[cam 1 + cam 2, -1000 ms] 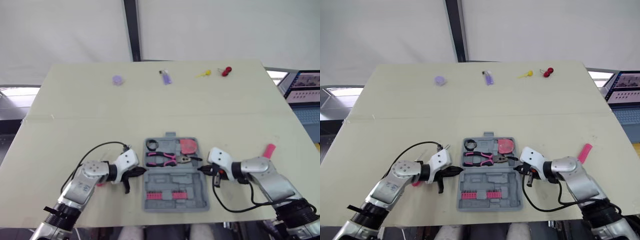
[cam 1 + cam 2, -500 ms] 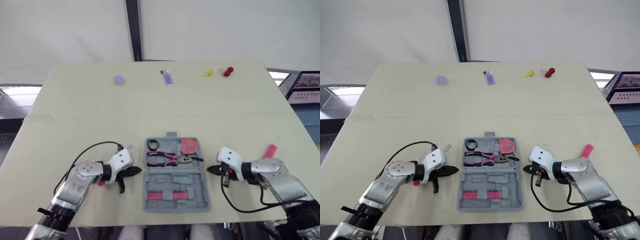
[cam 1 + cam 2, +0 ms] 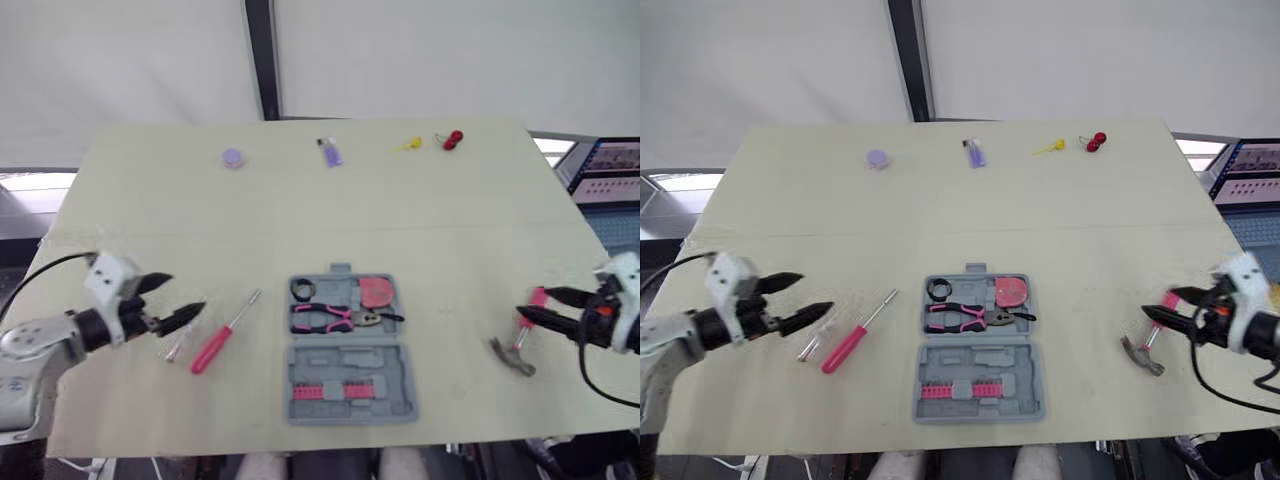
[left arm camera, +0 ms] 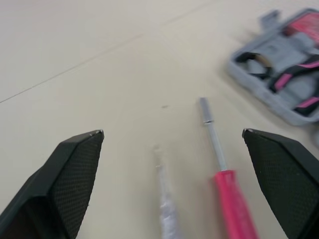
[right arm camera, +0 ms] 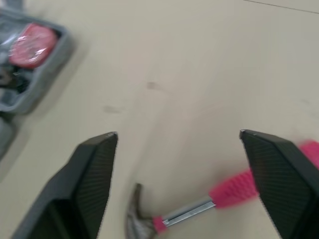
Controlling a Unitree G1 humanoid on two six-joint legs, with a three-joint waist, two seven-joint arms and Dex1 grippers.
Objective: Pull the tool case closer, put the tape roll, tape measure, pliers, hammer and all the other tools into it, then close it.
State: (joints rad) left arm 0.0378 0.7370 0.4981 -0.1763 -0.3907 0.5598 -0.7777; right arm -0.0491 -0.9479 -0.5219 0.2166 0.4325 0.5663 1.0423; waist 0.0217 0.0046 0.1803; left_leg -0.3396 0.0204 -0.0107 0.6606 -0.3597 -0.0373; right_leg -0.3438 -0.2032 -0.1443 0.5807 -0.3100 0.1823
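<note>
The grey tool case [image 3: 350, 385] lies open at the table's near middle. In its far half sit a black tape roll [image 3: 304, 290], a pink tape measure [image 3: 377, 292] and pink-handled pliers [image 3: 330, 318]; a strip of bits [image 3: 325, 390] lies in the near half. A red screwdriver [image 3: 222, 337] and a small clear one [image 3: 178, 346] lie left of the case. My left gripper [image 3: 187, 295] hovers open near them, holding nothing. Right of the case lies a hammer [image 3: 512, 357] with a pink handle. My right gripper [image 3: 533, 302] stands open over that handle.
Along the far edge lie a purple disc [image 3: 234, 158], a purple lighter-like item [image 3: 331, 153], a yellow piece [image 3: 407, 146] and a red piece [image 3: 453, 140]. A screen [image 3: 612, 168] stands off the table's right side.
Both arms have drawn back from the case's sides, left arm leftward and right arm rightward. Both grippers have gone from shut to open. The screwdrivers and the hammer now show.
</note>
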